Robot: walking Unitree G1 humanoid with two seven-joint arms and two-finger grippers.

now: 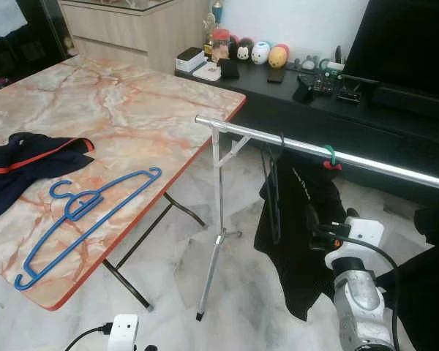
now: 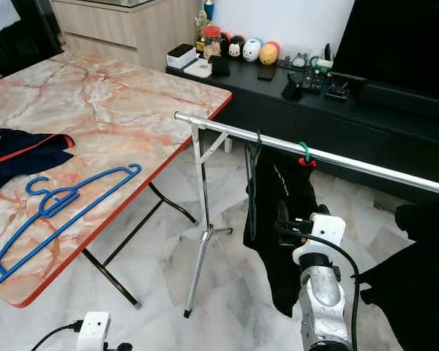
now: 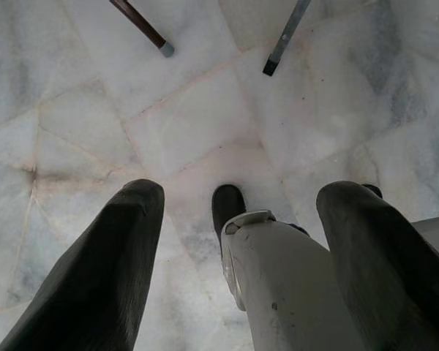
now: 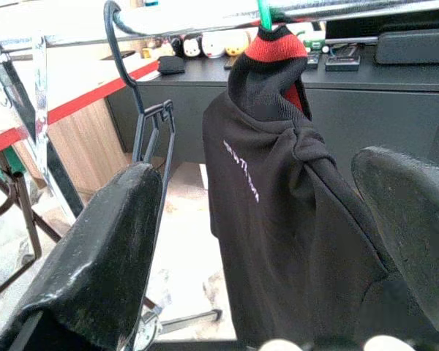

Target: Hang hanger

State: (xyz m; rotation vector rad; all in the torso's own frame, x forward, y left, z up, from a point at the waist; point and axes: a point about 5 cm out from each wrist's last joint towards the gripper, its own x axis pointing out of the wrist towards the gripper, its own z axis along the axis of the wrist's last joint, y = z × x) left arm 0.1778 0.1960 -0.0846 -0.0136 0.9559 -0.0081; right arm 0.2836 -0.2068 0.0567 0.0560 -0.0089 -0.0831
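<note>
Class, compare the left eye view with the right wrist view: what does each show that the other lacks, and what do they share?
Left eye view alone: the blue hanger lying on the marble table, beside dark clothing. Right wrist view alone: the right gripper up close, fingers open, facing the rail. Shared: the rail, an empty black hanger and a black garment on a green hook.

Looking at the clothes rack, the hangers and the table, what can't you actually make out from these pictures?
- Rail: its far end is cut off by the right edge of the eye views.
- Green hanger: its body is hidden inside the black shirt; just the hook shows.
- Dark garment on the table: cut off by the left edge.
- Right gripper: in the eye views, partly hidden behind its own wrist.
- Shirt's white print: too small to read.
</note>
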